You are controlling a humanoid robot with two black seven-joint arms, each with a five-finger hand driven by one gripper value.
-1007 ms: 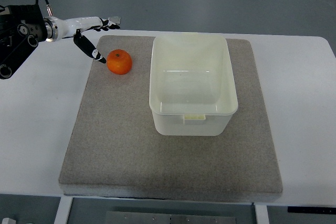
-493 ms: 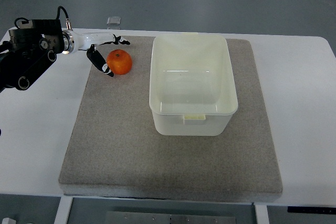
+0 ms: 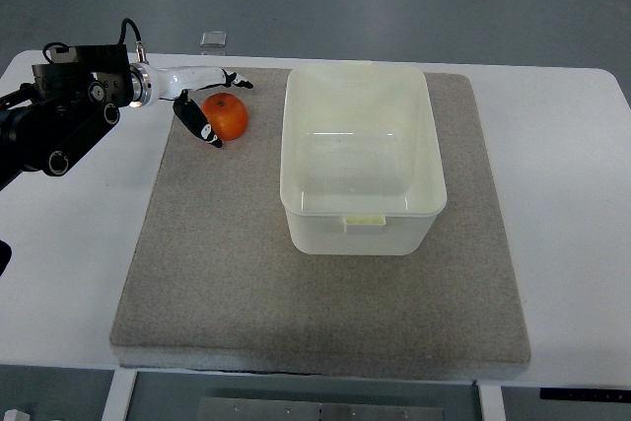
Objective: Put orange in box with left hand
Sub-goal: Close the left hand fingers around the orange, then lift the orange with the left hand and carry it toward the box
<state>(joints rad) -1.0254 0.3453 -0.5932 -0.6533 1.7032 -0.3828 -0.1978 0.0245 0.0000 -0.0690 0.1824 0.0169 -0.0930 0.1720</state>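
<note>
A: What differs from half a second ago?

B: Your left hand point(image 3: 202, 101) has advanced rightward. Its fingers point(image 3: 200, 125) are spread apart around the orange point(image 3: 226, 115), one behind it and one on its near-left side, not clamped.

A: Where is the orange?

B: Unmoved on the grey mat point(image 3: 217, 263), left of the box point(image 3: 361, 156), on the bench point(image 3: 69, 244).

Orange fruit point(image 3: 226, 116), cream box point(image 3: 361, 158), grey mat point(image 3: 217, 244)

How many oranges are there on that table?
1. The orange sits on the grey mat, left of the empty plastic box, with the left robot hand spread around it. None seems hidden.
</note>
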